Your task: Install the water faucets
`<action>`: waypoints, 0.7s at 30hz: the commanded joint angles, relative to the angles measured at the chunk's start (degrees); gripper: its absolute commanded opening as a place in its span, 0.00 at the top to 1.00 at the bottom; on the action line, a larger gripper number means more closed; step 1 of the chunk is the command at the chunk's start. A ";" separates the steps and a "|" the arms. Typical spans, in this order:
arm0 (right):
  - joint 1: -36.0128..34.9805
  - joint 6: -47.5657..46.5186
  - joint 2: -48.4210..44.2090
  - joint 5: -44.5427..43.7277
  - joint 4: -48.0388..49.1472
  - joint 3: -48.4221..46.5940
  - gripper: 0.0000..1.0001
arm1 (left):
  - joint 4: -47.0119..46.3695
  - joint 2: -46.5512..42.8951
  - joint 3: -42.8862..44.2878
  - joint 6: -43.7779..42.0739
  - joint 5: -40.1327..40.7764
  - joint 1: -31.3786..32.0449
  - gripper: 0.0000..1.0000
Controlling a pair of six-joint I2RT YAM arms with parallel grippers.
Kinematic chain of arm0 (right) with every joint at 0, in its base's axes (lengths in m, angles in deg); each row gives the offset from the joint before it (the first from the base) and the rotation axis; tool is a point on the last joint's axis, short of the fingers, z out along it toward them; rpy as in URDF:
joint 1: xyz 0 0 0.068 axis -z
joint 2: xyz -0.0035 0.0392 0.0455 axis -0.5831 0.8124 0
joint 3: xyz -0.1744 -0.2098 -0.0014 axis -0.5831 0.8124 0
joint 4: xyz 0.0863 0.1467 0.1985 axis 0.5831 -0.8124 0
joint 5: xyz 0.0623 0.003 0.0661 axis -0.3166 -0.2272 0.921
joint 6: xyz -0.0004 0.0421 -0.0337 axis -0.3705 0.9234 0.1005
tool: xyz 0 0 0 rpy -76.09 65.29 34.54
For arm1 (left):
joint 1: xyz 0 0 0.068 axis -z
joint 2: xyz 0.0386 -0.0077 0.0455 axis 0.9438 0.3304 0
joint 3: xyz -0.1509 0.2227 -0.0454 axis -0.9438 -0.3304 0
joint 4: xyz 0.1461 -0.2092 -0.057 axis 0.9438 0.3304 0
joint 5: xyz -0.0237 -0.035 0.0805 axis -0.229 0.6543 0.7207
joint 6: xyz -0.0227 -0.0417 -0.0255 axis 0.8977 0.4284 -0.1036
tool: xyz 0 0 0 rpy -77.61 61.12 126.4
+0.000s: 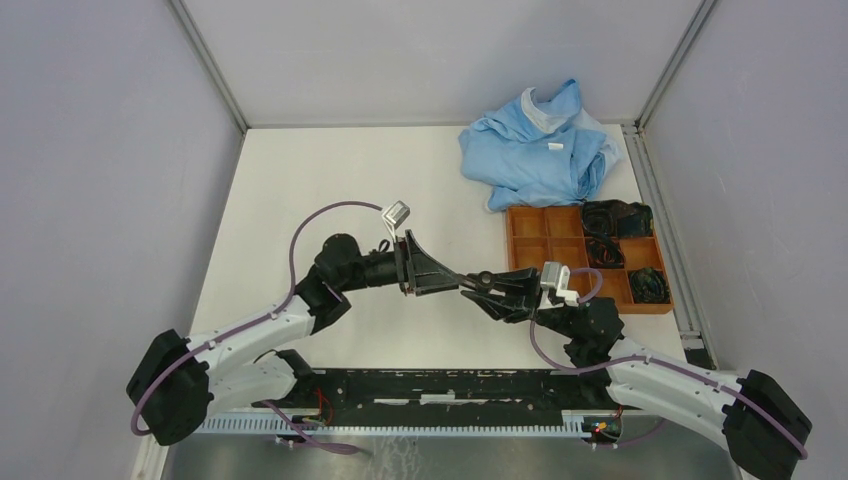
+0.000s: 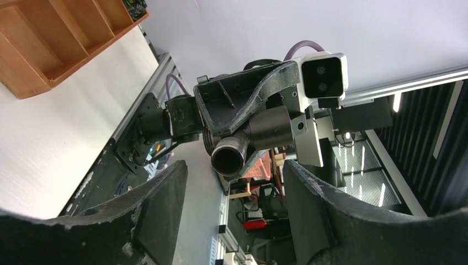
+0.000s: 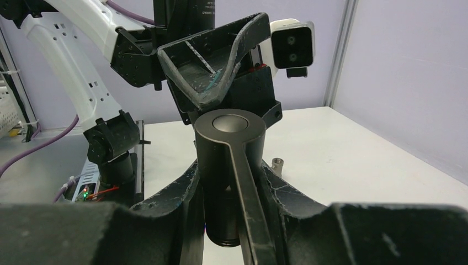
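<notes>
My right gripper [image 3: 230, 172] is shut on a dark grey metal faucet piece [image 3: 229, 143], a round-topped barrel with a flat lever along it, held above the table. In the left wrist view its open threaded pipe end [image 2: 228, 157] points at the camera. My left gripper [image 2: 234, 179] is open and empty, its fingers [image 2: 160, 210] on either side just short of that pipe end. In the top view the left gripper [image 1: 436, 272] and right gripper [image 1: 484, 286] meet nose to nose at mid-table. A small stubby threaded fitting [image 3: 277, 164] stands on the table beyond my right fingers.
A wooden compartment tray [image 1: 545, 240] sits at the right, with black coiled items in its right cells. It also shows in the left wrist view [image 2: 49, 49]. A crumpled blue cloth [image 1: 540, 145] lies at the back right. Walls enclose the table on three sides.
</notes>
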 commanded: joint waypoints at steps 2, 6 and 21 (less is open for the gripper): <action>-0.10 1.09 -0.10 1.17 5.52 -1.59 1.00 | -3.15 1.55 3.80 0.83 -1.91 1.14 0.34; -0.10 1.05 -0.16 1.20 5.34 -1.37 1.00 | -6.35 2.32 3.41 2.13 -2.47 1.35 0.45; -0.10 1.21 -1.34 1.23 3.37 -1.37 1.00 | -7.09 5.74 5.17 1.89 -2.62 2.97 0.97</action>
